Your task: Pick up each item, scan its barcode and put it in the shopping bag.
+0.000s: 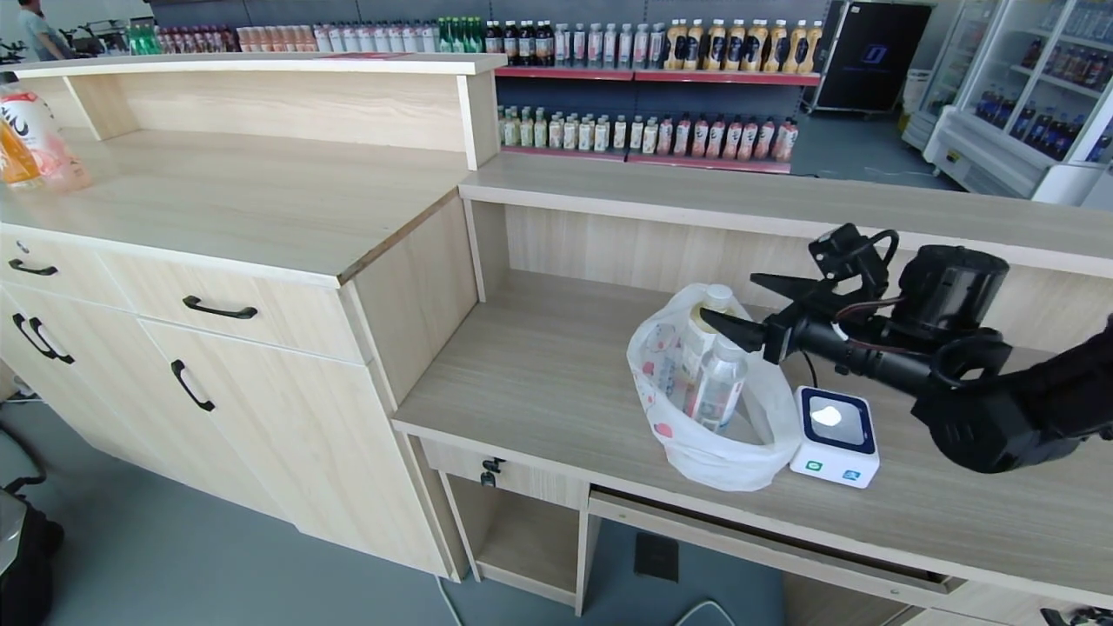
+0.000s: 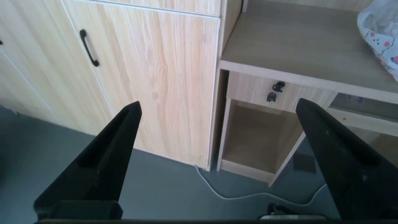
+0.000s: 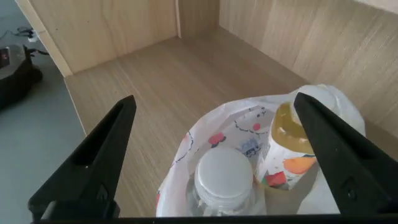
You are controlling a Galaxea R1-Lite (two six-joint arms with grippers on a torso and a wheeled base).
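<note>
Bottles in shopping bag; scanner just right.

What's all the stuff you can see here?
shopping bag: one, white with red prints, on the lower desk
bottles: two, clear and yellowish, inside the bag
scanner: one, white with dark-blue top, beside the bag
counter bottles: seemingly two, orange and pink, upper counter's far left
shelf drinks: many, mixed colours, shelves behind
right gripper: one, black, open above the bag
left gripper: one, black, open, low by the cabinet
</note>
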